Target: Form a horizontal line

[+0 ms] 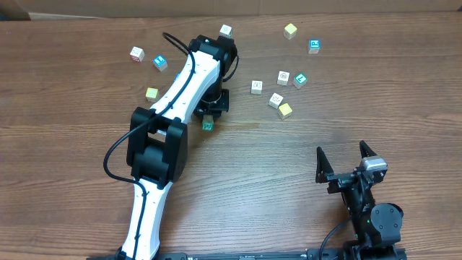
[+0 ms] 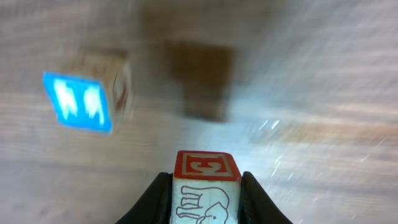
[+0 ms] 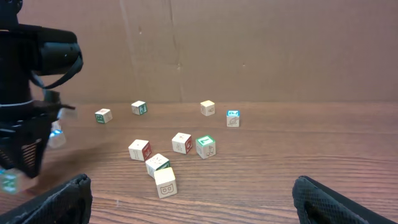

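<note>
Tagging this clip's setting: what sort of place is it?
Probably a robotics lab bench set up for manipulation trials: a wood-grain table, a plain cardboard backdrop behind it, and small toy cubes scattered near a white robot arm.

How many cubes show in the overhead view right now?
12. Three cubes left of the left arm, one at its far end, one close on its right, seven farther right. Others may hide beneath it.

The small wooden cube with a red-framed top (image 2: 206, 186) has a red letter and a thin black drawing of an elephant on its white side. The small cube with a bright blue face (image 2: 78, 101) shows white shapes. The brown wooden table (image 1: 390, 94) has darker stripes. The long robot arm (image 1: 180, 83) is white and black.
</note>
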You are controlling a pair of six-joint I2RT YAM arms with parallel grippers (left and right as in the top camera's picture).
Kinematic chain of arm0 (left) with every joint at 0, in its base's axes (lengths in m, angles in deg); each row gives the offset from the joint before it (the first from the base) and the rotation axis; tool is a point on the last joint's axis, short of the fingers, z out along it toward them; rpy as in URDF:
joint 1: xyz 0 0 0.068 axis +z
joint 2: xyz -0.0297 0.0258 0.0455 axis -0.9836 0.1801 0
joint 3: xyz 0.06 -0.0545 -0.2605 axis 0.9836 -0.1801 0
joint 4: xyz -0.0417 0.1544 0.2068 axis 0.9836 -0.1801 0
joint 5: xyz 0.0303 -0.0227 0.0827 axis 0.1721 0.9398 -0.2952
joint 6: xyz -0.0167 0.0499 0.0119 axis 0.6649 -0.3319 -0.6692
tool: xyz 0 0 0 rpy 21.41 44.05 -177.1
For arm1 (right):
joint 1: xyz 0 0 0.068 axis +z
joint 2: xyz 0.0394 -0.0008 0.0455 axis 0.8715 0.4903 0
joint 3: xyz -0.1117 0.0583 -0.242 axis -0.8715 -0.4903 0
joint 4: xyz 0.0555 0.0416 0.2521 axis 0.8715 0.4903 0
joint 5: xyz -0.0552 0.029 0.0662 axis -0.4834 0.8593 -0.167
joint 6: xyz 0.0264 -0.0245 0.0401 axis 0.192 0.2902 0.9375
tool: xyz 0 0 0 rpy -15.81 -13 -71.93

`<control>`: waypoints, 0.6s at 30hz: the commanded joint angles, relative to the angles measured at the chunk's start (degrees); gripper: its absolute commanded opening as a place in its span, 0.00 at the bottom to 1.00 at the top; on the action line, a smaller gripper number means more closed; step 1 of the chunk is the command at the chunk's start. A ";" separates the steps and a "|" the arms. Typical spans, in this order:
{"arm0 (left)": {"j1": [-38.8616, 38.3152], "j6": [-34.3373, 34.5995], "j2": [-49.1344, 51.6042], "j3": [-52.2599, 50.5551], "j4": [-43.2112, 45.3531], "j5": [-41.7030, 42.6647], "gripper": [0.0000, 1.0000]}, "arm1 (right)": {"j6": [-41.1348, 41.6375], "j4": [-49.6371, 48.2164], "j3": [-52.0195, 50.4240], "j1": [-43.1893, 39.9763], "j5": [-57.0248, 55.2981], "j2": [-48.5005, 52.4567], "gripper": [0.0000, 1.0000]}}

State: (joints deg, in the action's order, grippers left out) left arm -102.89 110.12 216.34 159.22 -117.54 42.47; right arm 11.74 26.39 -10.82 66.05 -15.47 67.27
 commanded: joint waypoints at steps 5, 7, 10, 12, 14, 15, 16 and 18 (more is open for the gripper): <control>0.04 -2.05 -0.59 1.25 -6.25 -5.11 0.15 | -0.24 -0.39 -0.59 0.44 -0.28 -0.68 1.00; 0.11 -1.81 -0.59 1.25 -7.65 -6.62 0.14 | -0.24 -0.39 -0.59 0.44 -0.28 -0.68 1.00; 0.46 -1.81 -0.59 1.25 -8.96 -6.54 0.13 | -0.24 -0.39 -0.59 0.44 -0.28 -0.68 1.00; 0.72 -1.36 -0.57 1.07 -9.73 -6.54 0.13 | -0.24 -0.39 -0.59 0.44 -0.28 -0.68 1.00; 0.94 -0.90 -0.57 0.90 -9.57 -6.60 0.13 | -0.24 -0.39 -0.59 0.44 -0.28 -0.68 1.00; 1.11 -0.50 -0.57 0.74 -9.31 -6.60 0.14 | -0.24 -0.39 -0.59 0.44 -0.28 -0.68 1.00; 1.20 -0.33 -0.57 0.48 -9.09 -6.58 0.14 | -0.24 -0.39 -0.59 0.44 -0.28 -0.68 1.00; 1.49 0.13 -0.57 -0.33 -9.09 -6.58 0.14 | -0.24 -0.39 -0.59 0.44 -0.28 -0.68 1.00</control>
State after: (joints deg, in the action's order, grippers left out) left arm -102.10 109.38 216.34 159.33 -126.65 36.90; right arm 11.74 26.39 -10.82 66.03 -15.47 67.27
